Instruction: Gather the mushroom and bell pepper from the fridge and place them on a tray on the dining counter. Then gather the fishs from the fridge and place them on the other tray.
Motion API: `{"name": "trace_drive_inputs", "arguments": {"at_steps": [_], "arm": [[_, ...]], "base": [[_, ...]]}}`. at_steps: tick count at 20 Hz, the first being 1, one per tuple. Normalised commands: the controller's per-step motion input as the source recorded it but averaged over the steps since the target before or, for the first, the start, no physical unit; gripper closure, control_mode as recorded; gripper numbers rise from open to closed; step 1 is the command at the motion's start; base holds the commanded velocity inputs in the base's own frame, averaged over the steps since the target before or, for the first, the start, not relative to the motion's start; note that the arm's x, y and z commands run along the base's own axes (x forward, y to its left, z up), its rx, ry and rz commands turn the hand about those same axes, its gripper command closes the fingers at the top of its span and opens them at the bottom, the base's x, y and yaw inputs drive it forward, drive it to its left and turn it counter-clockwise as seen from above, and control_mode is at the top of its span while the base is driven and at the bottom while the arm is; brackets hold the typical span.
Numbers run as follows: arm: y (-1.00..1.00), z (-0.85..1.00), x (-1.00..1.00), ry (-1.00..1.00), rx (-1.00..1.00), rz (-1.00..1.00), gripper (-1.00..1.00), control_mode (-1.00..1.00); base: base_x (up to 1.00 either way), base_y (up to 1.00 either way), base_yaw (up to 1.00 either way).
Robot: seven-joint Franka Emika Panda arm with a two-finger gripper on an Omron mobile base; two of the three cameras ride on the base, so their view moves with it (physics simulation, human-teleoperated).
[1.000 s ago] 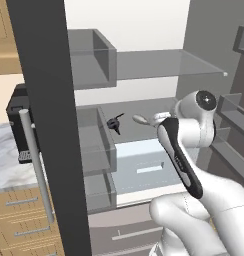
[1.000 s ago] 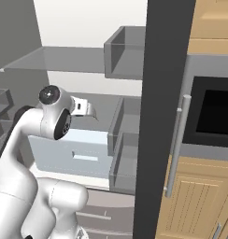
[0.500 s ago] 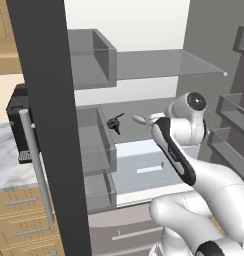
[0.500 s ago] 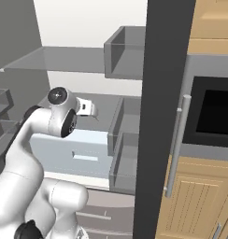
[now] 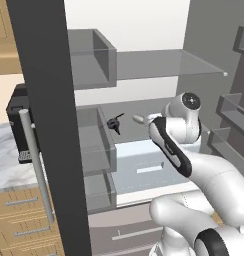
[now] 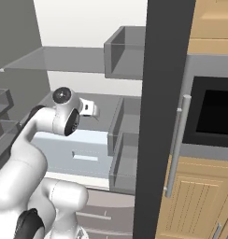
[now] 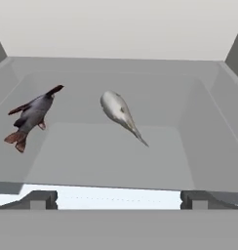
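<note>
The fridge [image 5: 159, 65] stands open, and my arm reaches onto its middle shelf. Two fishs lie there. A silvery one [image 7: 119, 113] lies straight ahead of my gripper [image 7: 120, 199], and a darker one with reddish fins [image 7: 31, 116] lies to its left. In the left base view the dark fish [image 5: 114, 123] and the silvery fish [image 5: 140, 119] lie just beyond my hand. The gripper [image 6: 94, 110] is open, with its fingertips [image 7: 40, 197] wide apart, short of both fish and holding nothing. The mushroom, bell pepper, trays and dining counter are out of view.
A glass shelf [image 5: 174, 62] hangs above the hand, and a pale blue drawer [image 5: 144, 167] lies below it. Door bins [image 5: 94, 145] flank the shelf on the left. The dark door edge [image 6: 162, 93] and a wall oven [image 6: 214, 112] stand to the right.
The arm has reached a little further into the fridge toward the fish. The jaws stayed wide open.
</note>
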Motion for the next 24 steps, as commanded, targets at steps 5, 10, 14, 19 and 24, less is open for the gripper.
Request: {"name": "trace_drive_inputs", "arguments": {"at_steps": [5, 10, 14, 19, 24], "arm": [[0.0, -0.17, 0.06, 0.0, 0.0, 0.0, -1.0, -1.0], [0.0, -0.15, 0.04, 0.0, 0.0, 0.0, -1.0, -1.0], [0.0, -0.08, 0.19, 0.0, 0.0, 0.0, -1.0, -1.0], [0.0, 0.0, 0.26, 0.0, 0.0, 0.0, -1.0, -1.0], [0.0, 0.0, 0.36, 0.01, 0.0, 0.0, -1.0, -1.0]], "base": [[0.0, 0.0, 0.0], [0.0, 0.0, 0.0], [0.0, 0.0, 0.0], [0.0, 0.0, 0.0], [0.0, 0.0, 0.0]]}}
